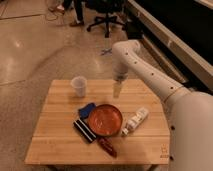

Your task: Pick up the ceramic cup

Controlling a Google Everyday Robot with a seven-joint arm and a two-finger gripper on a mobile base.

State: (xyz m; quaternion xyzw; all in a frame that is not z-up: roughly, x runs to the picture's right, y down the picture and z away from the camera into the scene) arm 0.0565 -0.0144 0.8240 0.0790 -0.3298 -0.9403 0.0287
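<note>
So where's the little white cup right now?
In the camera view, the ceramic cup stands near the far edge of the wooden table, left of middle, behind the red-orange bowl; the gripper, jaws down, hangs right of it.

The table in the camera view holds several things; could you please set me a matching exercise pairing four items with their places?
Things:
1. ceramic cup
2. red-orange bowl
3. white bottle
4. gripper

Places:
A. lying on its side, just right of the bowl
B. near the middle of the table
C. upright at the far left part of the table
D. hanging over the table's far side, right of the cup

Pairs: 1-C, 2-B, 3-A, 4-D
</note>
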